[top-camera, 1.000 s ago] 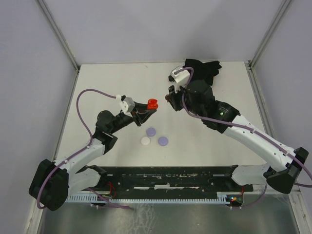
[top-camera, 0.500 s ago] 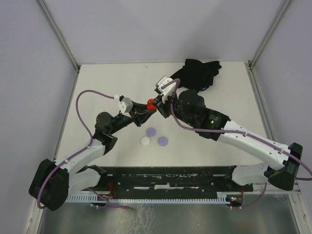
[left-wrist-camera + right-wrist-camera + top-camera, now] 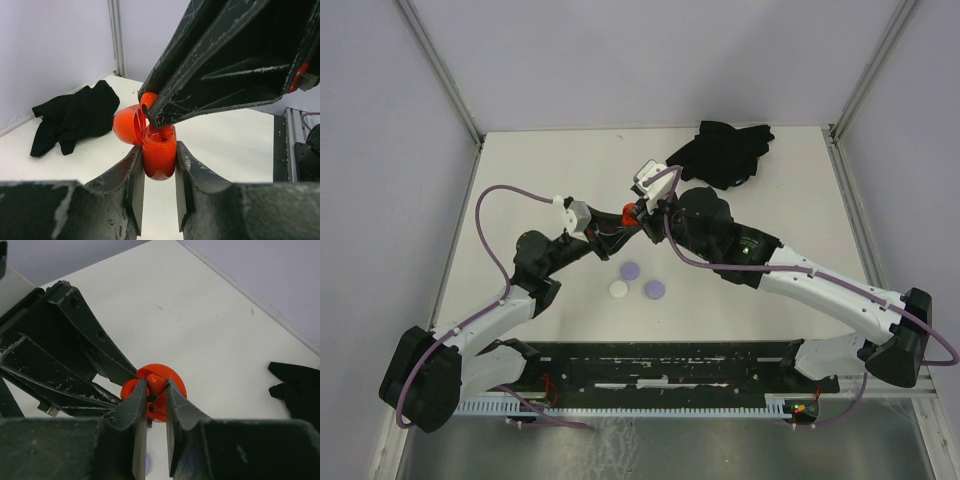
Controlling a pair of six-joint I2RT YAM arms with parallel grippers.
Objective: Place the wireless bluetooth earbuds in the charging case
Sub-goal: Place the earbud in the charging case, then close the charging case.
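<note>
My left gripper is shut on the base of the red charging case, whose lid hangs open to the left; the case shows in the top view above the table. My right gripper is shut on a red earbud and holds it right over the open case. The earbud's tip also shows in the left wrist view beside the right gripper's finger. The two grippers meet at the case.
Two lavender discs and a white disc lie on the table in front of the grippers. A black cloth lies at the back right, also in the left wrist view.
My right gripper has moved left from beside the case until its fingertips are over the open case. My left gripper has held the case nearly still.
</note>
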